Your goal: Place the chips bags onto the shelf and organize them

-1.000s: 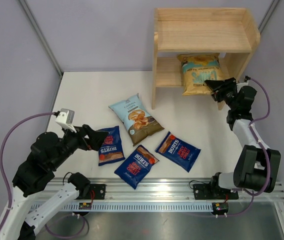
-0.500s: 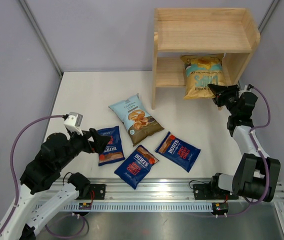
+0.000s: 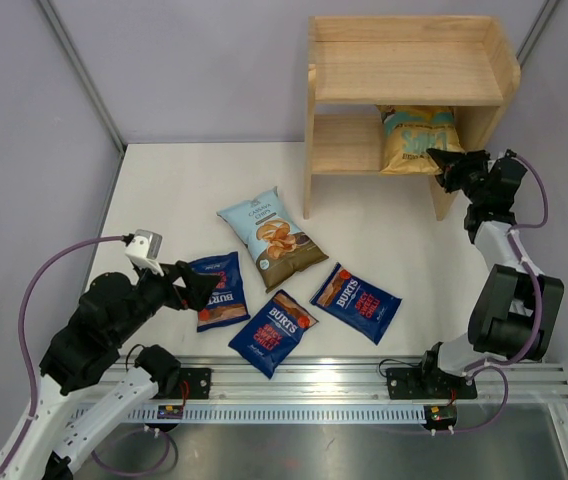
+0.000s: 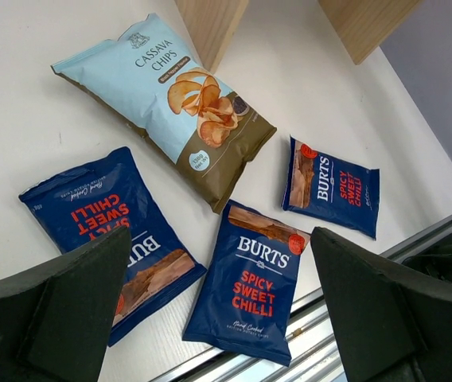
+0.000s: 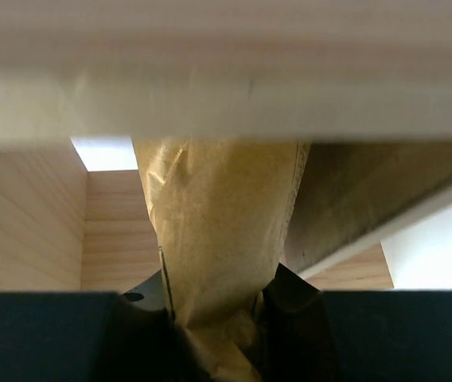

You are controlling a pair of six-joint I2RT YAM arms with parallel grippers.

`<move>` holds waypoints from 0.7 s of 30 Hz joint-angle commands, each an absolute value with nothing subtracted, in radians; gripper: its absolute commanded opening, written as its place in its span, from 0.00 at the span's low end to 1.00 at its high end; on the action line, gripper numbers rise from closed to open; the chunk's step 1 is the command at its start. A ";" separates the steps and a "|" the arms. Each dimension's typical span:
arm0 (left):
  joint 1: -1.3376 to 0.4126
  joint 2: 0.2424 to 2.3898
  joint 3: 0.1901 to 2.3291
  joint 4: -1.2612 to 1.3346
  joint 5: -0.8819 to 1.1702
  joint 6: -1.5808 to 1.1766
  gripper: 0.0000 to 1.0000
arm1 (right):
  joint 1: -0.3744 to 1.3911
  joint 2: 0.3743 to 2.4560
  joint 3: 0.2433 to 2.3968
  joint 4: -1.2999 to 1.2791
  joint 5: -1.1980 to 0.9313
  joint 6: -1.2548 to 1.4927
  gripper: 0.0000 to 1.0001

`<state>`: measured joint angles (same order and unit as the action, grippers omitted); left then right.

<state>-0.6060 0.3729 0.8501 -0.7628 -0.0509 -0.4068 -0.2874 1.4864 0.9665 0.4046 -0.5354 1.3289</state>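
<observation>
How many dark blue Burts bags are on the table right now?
3: a Burts bag beside the left hand, another nearest the front edge, a third further right. None appears hidden.

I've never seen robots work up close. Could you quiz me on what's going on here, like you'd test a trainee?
1. Multiple choice: the right jaws pinch the golden-yellow bag. Where is it? A) in the lower tier of the shelf; B) on its top tier; C) on the table.
2. True or false: the left jaws hold a bag.
3. How many bags lie on the table?
Key: 1 A. 2 False: they stand open and empty. 3 Four: three BURTS bags and the pale blue cassava bag.
</observation>
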 commanded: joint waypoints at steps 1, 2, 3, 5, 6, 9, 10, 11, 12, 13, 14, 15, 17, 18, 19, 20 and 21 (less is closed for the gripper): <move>-0.606 0.361 0.839 -0.713 -0.032 -0.382 0.99 | -0.310 1.537 1.064 0.403 -0.583 1.350 0.28; -0.606 0.360 0.839 -0.710 -0.032 -0.382 0.99 | -0.314 1.561 1.071 0.411 -0.591 1.364 0.27; -0.606 0.359 0.838 -0.710 -0.031 -0.382 0.99 | -0.321 1.575 1.092 0.420 -0.601 1.362 0.27; -0.606 0.356 0.836 -0.710 -0.028 -0.382 0.99 | -0.322 1.624 1.132 0.400 -0.667 1.342 0.27; -0.606 0.354 0.836 -0.709 -0.029 -0.382 0.99 | -0.322 1.637 1.150 0.403 -0.689 1.342 0.25; -0.606 0.356 0.831 -0.706 -0.028 -0.382 0.99 | -0.333 1.637 1.150 0.367 -0.667 1.336 0.26; -0.606 0.360 0.833 -0.707 -0.026 -0.382 0.99 | -0.344 1.631 1.138 0.344 -0.634 1.333 0.27; -0.606 0.360 0.834 -0.709 -0.025 -0.380 0.99 | -0.348 1.614 1.128 0.339 -0.615 1.336 0.28; -0.606 0.359 0.833 -0.706 -0.025 -0.382 0.99 | -0.353 1.606 1.109 0.336 -0.585 1.339 0.28; -0.606 0.360 0.831 -0.706 -0.026 -0.382 0.99 | -0.354 1.600 1.103 0.328 -0.572 1.342 0.31; -0.606 0.360 0.831 -0.706 -0.025 -0.383 0.99 | -0.356 1.592 1.100 0.330 -0.572 1.342 0.39; -0.606 0.360 0.833 -0.706 -0.025 -0.382 0.99 | -0.356 1.591 1.098 0.328 -0.580 1.338 0.44; -0.606 0.360 0.831 -0.704 -0.025 -0.382 0.99 | -0.357 1.577 1.089 0.324 -0.577 1.335 0.50; -0.606 0.360 0.831 -0.704 -0.025 -0.382 0.99 | -0.359 1.571 1.083 0.313 -0.566 1.330 0.52; -0.606 0.362 0.833 -0.704 -0.025 -0.382 0.99 | -0.360 1.562 1.081 0.295 -0.566 1.321 0.54; -0.606 0.361 0.833 -0.706 -0.025 -0.383 0.99 | -0.364 1.556 1.077 0.285 -0.566 1.318 0.56; -0.606 0.360 0.831 -0.706 -0.025 -0.383 0.99 | -0.364 1.548 1.060 0.285 -0.568 1.316 0.57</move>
<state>-0.6060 0.3660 0.8398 -0.7536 -0.0467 -0.3996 -0.3527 1.6096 1.0798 0.3065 -0.5907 1.3365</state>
